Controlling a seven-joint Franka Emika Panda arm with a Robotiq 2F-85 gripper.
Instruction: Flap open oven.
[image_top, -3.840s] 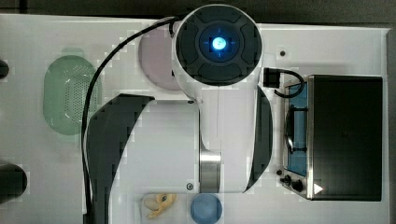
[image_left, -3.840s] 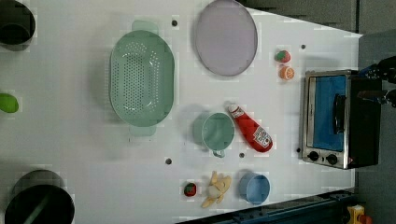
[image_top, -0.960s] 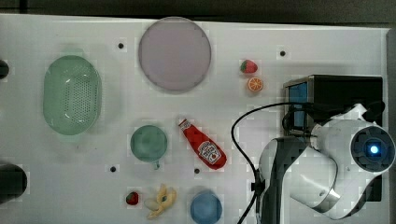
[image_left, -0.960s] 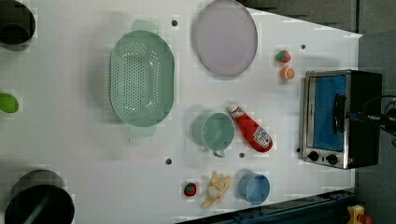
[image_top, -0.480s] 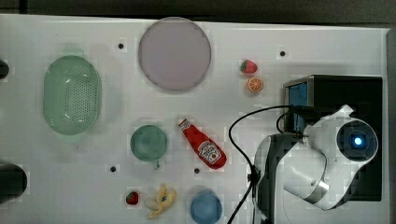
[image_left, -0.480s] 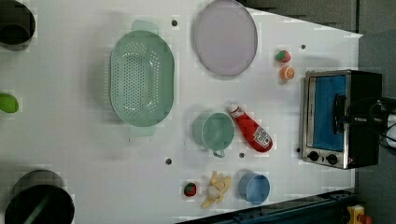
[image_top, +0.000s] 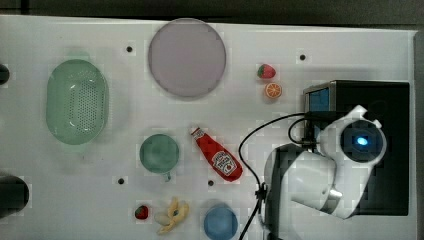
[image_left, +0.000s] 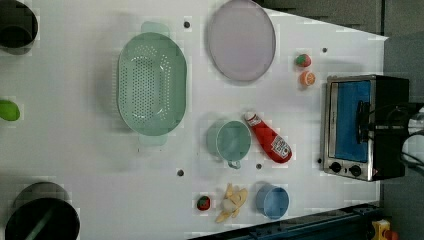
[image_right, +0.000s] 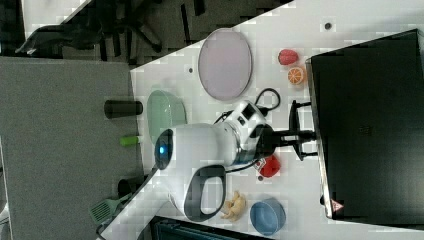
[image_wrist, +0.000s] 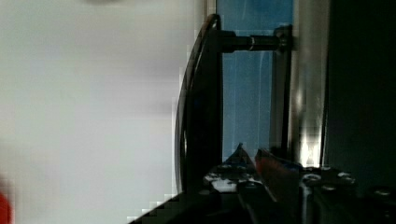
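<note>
The oven (image_left: 385, 95) stands at the left view's right, its blue glass door (image_left: 350, 117) upright and closed against the silver frame. My gripper (image_left: 369, 120) reaches over the black oven top (image_right: 370, 125) to the dark bar handle (image_right: 295, 131). In the wrist view my gripper (image_wrist: 250, 151) is shut, its fingertips (image_wrist: 273, 170) tucked into the gap between the handle (image_wrist: 201, 107) and the glass (image_wrist: 245, 93). In the top view my white arm (image_top: 357, 142) covers the oven's front (image_top: 320, 97).
A red ketchup bottle (image_top: 217, 155), a strawberry (image_top: 266, 71) and an orange slice (image_top: 273, 90) lie on the white table in front of the door. A blue bowl (image_top: 220, 222), green cup (image_top: 159, 153), colander (image_top: 76, 101) and plate (image_top: 186, 57) sit farther off.
My arm has shifted toward the top view's left across the oven top, bringing the gripper up to the door handle. The door has not moved.
</note>
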